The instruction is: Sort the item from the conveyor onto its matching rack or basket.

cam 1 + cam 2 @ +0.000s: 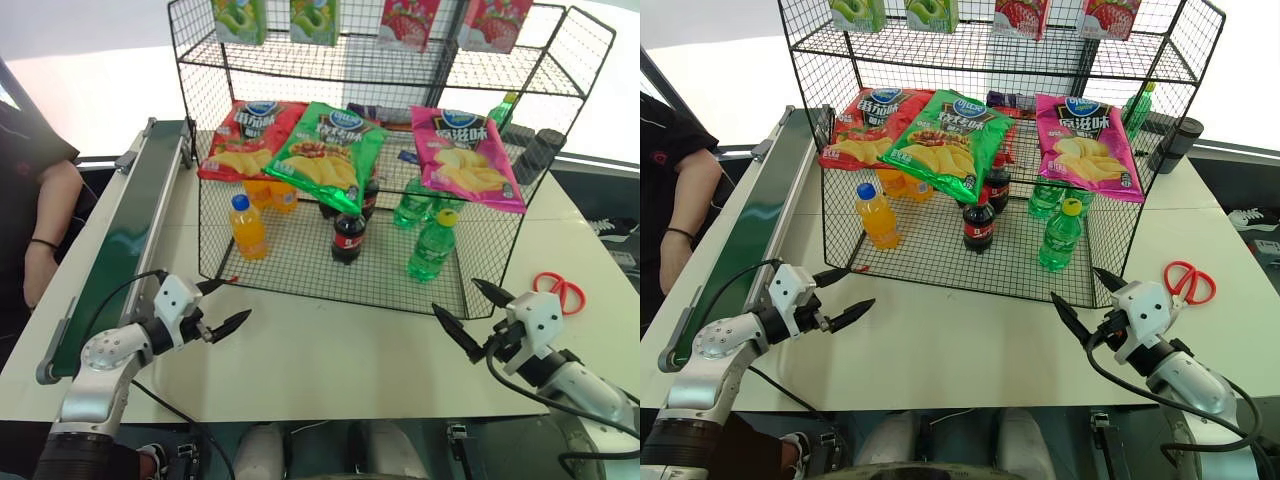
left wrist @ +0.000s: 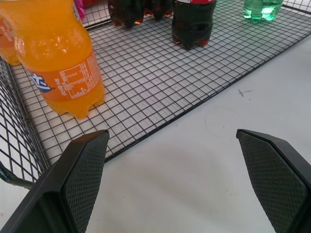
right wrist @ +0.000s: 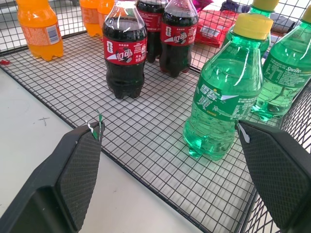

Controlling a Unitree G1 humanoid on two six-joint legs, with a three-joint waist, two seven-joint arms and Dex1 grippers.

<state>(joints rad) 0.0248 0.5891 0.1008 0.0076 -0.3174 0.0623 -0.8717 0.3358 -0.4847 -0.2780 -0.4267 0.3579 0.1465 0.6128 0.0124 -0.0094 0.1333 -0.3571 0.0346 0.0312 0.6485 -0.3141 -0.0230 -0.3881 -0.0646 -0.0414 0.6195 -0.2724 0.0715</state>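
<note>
**Rack** (image 1: 330, 280): black wire mesh, my landmark, standing on the tabletop (image 1: 330, 370).

**Green bottle** (image 1: 432, 245): upright on the rack's bottom tier, at its front right, yellow cap on. More green bottles stand just behind it, a cola bottle (image 1: 348, 238) near its left, an orange bottle (image 1: 247, 227) at the front left. I judge it already sorted.

**Conveyor** (image 1: 125, 250): left of the rack; I see nothing on the belt.

**Left hand** (image 1: 221, 305): before the rack's front left corner, above the tabletop, fingers spread wide, holding nothing.

**Right hand** (image 1: 474, 312): before the rack's front right corner, fingers spread wide, holding nothing; the green bottle sits close ahead of it.

**Risks, as I judge them:**
- Swinging my right hand forward or inward could clip the rack's front edge or tip the green bottle into its neighbours.
- My left hand points at the orange bottle; a careless advance could topple it.
- The scissors (image 1: 560, 290) right of the rack could be swept by my right arm.
</note>
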